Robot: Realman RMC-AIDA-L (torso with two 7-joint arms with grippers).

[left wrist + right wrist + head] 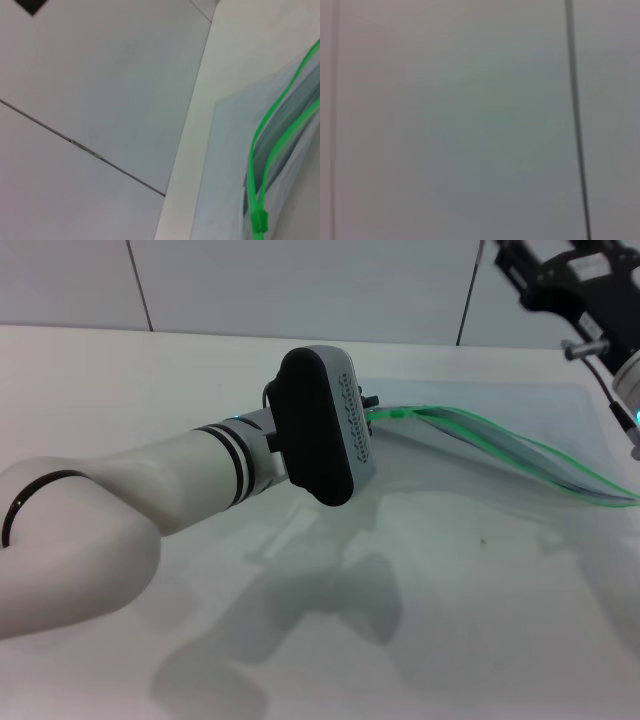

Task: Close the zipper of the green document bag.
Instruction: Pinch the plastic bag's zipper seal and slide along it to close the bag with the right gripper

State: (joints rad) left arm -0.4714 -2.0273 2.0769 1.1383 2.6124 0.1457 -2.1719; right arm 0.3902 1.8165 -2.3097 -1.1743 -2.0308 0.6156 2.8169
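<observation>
— Left gripper (372, 412) status?
— Reaches the zipper (480, 435) end of the green document bag (500, 510) on the table (120, 380); fingers hidden, cannot tell.
— Zipper?
— Gaping; slider (259, 221) at one end.
— Right gripper (632, 390)?
— Raised, away from the bag, unclear.

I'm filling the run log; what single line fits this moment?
zipper: open, strips apart | slider: at one end | green document bag: zip end raised off table | left gripper: at zip end | right gripper: raised, away
</observation>
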